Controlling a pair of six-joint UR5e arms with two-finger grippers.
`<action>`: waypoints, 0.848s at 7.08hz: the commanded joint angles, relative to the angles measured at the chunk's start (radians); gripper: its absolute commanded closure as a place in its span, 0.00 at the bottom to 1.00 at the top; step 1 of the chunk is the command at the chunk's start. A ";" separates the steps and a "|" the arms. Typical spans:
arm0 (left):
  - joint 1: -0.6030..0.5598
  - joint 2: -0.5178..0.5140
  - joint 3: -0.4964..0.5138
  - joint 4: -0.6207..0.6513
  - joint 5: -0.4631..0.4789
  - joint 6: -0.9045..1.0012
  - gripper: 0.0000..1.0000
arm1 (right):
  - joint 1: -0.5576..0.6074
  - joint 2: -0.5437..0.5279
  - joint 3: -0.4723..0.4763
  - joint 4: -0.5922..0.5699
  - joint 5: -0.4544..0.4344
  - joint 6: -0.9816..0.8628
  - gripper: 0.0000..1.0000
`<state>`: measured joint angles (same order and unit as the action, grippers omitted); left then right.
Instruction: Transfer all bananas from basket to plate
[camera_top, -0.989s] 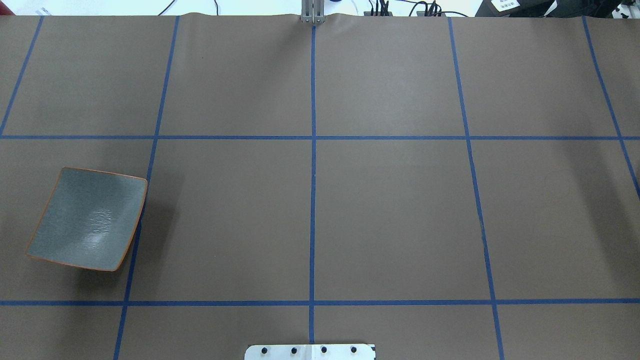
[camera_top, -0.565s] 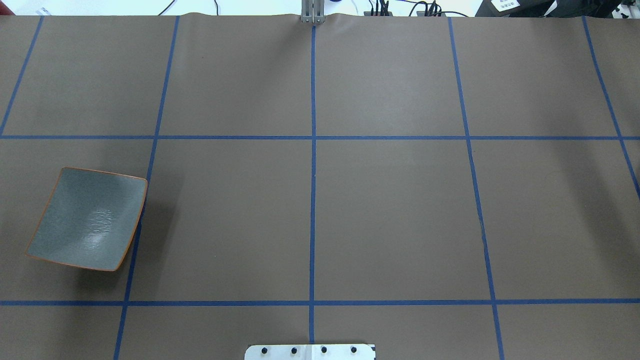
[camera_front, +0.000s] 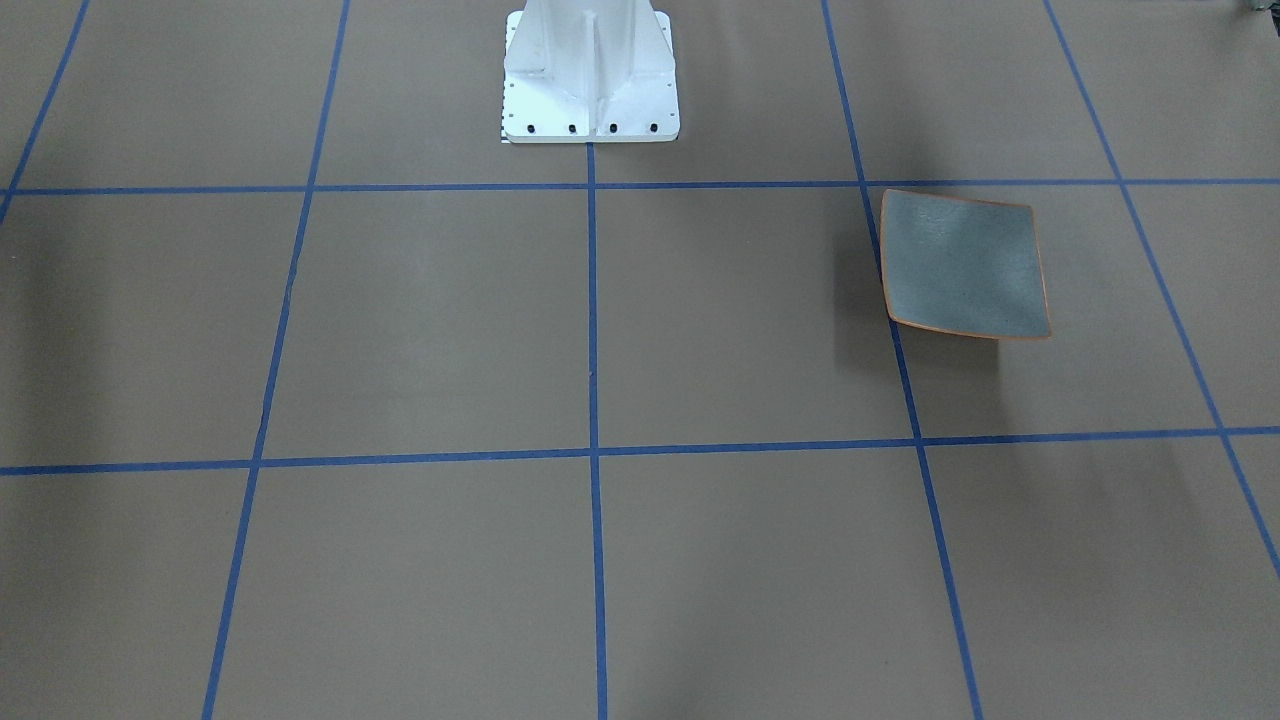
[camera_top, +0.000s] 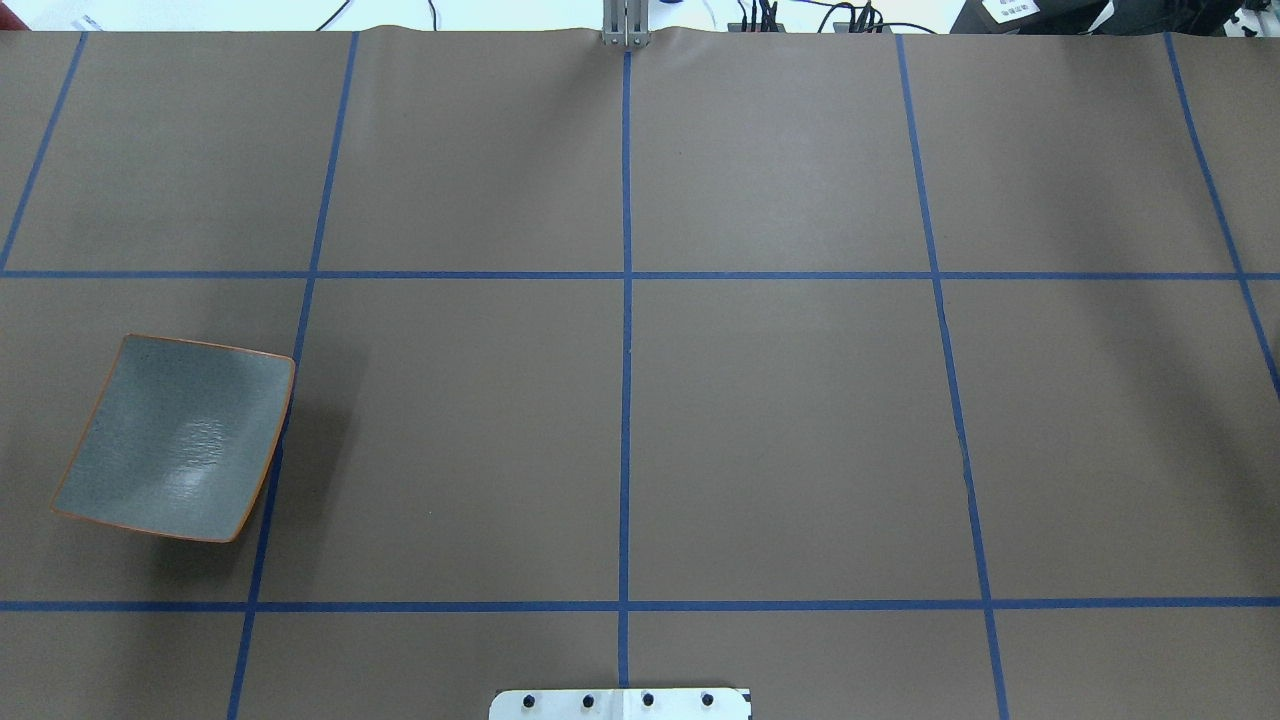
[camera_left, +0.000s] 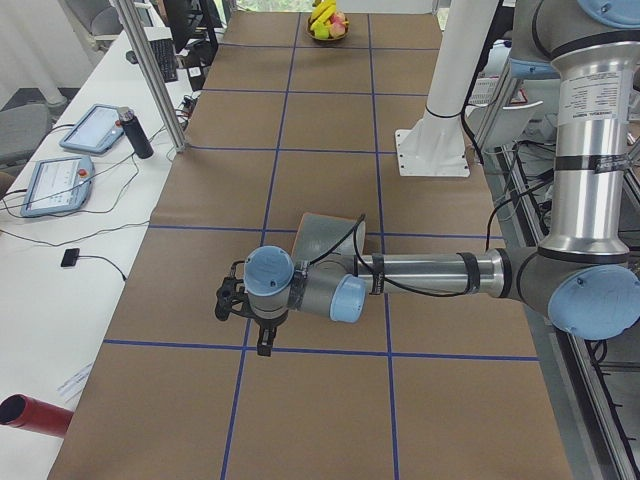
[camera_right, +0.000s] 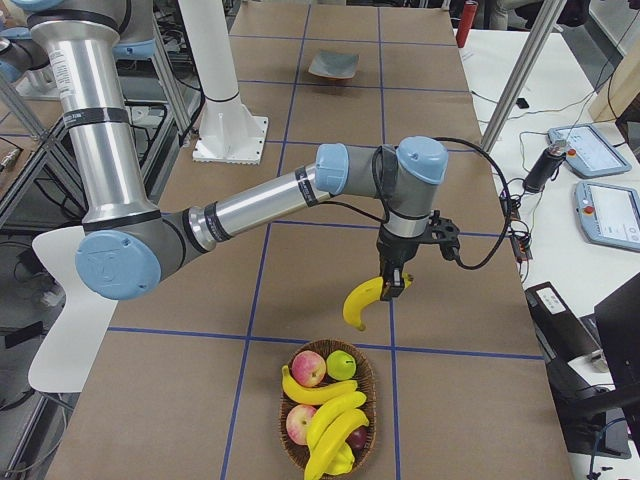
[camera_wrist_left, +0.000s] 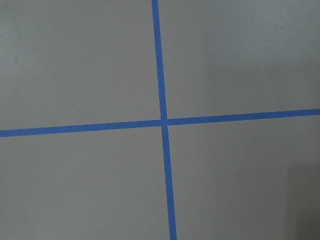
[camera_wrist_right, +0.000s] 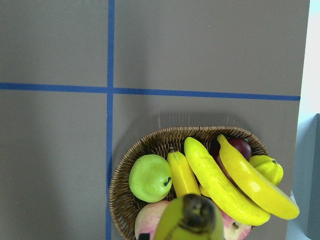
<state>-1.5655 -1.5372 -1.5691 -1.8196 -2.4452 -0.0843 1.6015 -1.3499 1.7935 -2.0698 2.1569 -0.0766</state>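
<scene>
Exterior right view looks along the brown desk (camera_right: 330, 300), gridded with blue tape lines (camera_wrist_left: 162, 122), with the basket at the near end and the plate at the far end. The right arm (camera_right: 260, 205) reaches out over the near part of the desk. Its right end effector (camera_right: 393, 285) points down with one held banana (camera_right: 362, 298) hanging from it in the air, above and just beyond the basket. Its fingers are clamped on the fruit. The left arm (camera_left: 430, 275) stretches across the desk near the plate with the left end effector (camera_left: 263, 348) pointing down over bare desk, and I cannot tell if its fingers are apart or together. The wicker basket (camera_wrist_right: 150, 137) sits close to the desk's right end. The plate (camera_top: 175, 440) lies on the robot's left side with nothing on it. Three bananas (camera_wrist_right: 220, 185) lie side by side in the basket. A green apple (camera_wrist_right: 150, 177) rests to their left, a reddish apple (camera_right: 308, 368) sits by the rim, and a dark red fruit (camera_wrist_right: 239, 146) is partly hidden beneath the bananas.
</scene>
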 joint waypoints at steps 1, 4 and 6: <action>0.005 -0.032 -0.005 -0.010 -0.049 -0.081 0.00 | 0.005 0.047 0.003 -0.010 0.157 0.029 1.00; 0.044 -0.084 -0.008 -0.012 -0.125 -0.174 0.00 | -0.032 0.095 0.016 0.005 0.470 0.309 1.00; 0.074 -0.148 -0.008 -0.012 -0.237 -0.285 0.00 | -0.119 0.110 0.046 0.080 0.608 0.490 1.00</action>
<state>-1.5151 -1.6459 -1.5766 -1.8315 -2.6105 -0.2987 1.5332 -1.2521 1.8266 -2.0456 2.6717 0.2923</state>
